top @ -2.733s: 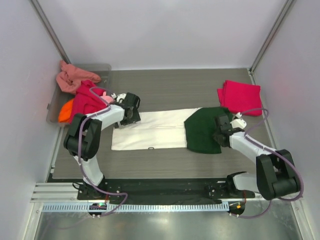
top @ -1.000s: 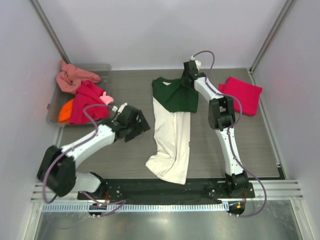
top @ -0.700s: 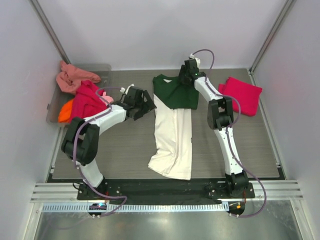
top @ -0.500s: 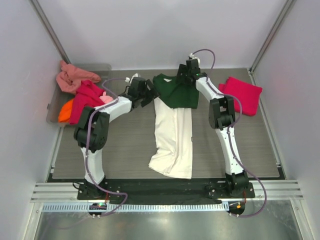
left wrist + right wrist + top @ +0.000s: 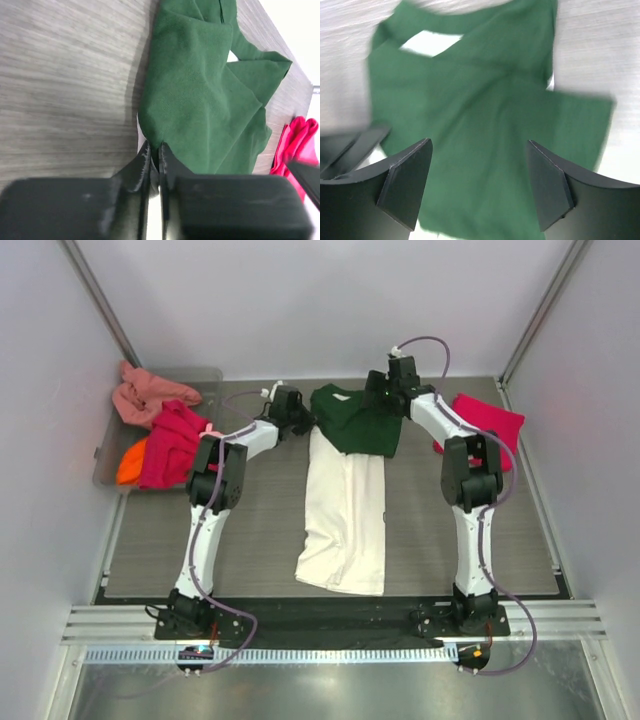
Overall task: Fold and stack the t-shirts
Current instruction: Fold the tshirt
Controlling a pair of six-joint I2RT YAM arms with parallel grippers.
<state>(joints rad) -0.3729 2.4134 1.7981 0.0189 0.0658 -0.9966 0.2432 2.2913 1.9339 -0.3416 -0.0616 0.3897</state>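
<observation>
The cream-white t-shirt with dark green shoulders (image 5: 345, 510) lies stretched on the grey wood-grain table (image 5: 270, 540). It runs from the upper centre of the top view down to the lower centre, with the green part (image 5: 355, 425) at the far end.

The left gripper (image 5: 305, 422) is at the left edge of the green part. In the left wrist view its fingers (image 5: 142, 160) are pressed together and pinch a corner of the green cloth low over the table.

The right gripper (image 5: 378, 398) is over the upper right of the green part. In the right wrist view its two fingers stand wide apart and hold nothing, and the green cloth is spread below them. This picture is blurred, so I cannot tell if the fingertips touch the cloth.

The plain crimson-pink folded t-shirt (image 5: 500, 420) lies in the upper right of the top view. It is partly behind the right arm and apart from the first shirt.

In the upper left, the translucent grey plastic tray (image 5: 200, 375) holds a heap: a salmon t-shirt (image 5: 145, 395), a magenta t-shirt (image 5: 170, 445), an orange t-shirt (image 5: 128, 465) and a small bit of light pink cloth (image 5: 212, 430).
</observation>
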